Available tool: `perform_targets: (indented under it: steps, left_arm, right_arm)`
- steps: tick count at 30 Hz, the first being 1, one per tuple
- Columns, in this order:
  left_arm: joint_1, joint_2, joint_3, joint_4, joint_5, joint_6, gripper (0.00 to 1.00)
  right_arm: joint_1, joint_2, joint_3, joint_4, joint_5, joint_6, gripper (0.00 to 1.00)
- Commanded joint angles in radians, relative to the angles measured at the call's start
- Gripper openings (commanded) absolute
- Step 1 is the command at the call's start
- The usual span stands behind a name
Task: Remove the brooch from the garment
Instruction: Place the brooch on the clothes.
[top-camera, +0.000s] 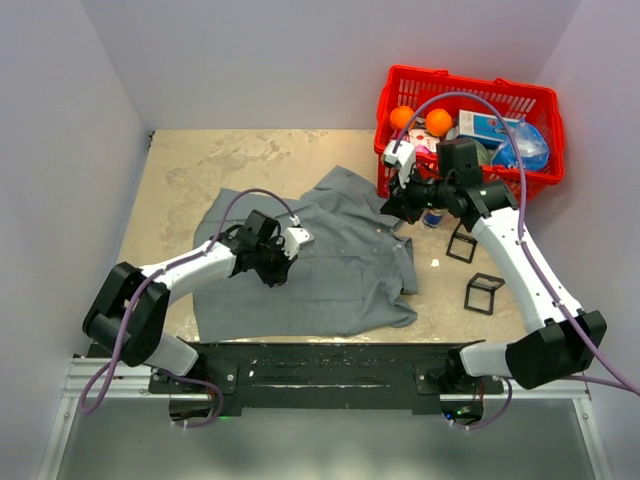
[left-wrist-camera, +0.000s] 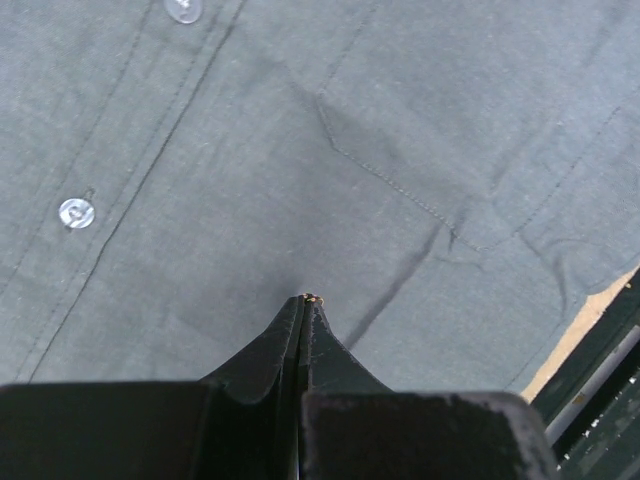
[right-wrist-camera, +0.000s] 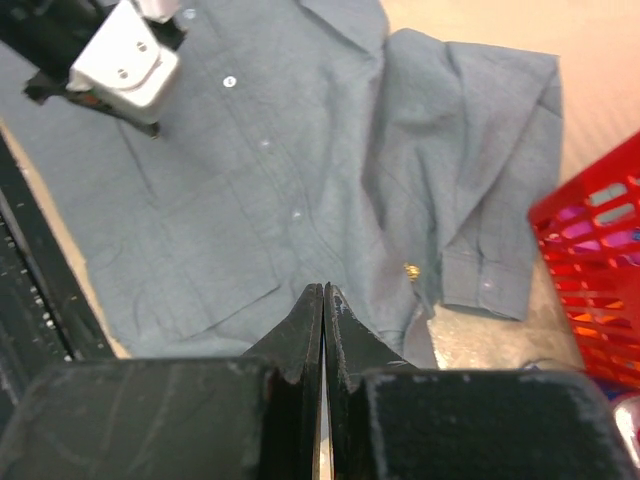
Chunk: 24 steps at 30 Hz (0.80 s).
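Observation:
The grey shirt (top-camera: 340, 275) lies spread on the table, button placket up. A small gold brooch (right-wrist-camera: 411, 271) sits on the cloth by the folded sleeve near the shirt's right edge. My left gripper (top-camera: 273, 272) is low over the shirt's front near the chest pocket (left-wrist-camera: 440, 160). It is shut, and a tiny gold piece (left-wrist-camera: 309, 297) shows pinched at its tips (left-wrist-camera: 305, 300). I cannot tell what that piece is. My right gripper (top-camera: 392, 208) hovers above the shirt's right side. It is shut and empty (right-wrist-camera: 324, 288), with the brooch a little to its right.
A red basket (top-camera: 545, 100) at the back right holds two oranges (top-camera: 420, 120) and packages. Two black wire frames (top-camera: 484, 293) stand on the table right of the shirt, with a small white bit (top-camera: 437, 262) beside them. The black front rail (left-wrist-camera: 600, 350) runs just past the shirt's hem.

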Motion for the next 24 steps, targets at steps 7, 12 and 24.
perform_targets:
  steps: [7, 12, 24]
  left_arm:
    - [0.019, 0.011, -0.023, 0.077, -0.016, 0.015, 0.01]
    - [0.032, -0.010, 0.004, 0.054, 0.013, 0.005, 0.13]
    - [0.061, -0.034, 0.081, 0.033, -0.011, 0.023, 0.46]
  right_arm:
    - [0.132, -0.002, -0.035, -0.076, -0.072, -0.044, 0.00]
    - [0.151, 0.013, -0.049, -0.048, -0.078, -0.013, 0.00]
    - [0.155, 0.113, 0.035, 0.015, -0.044, 0.025, 0.00]
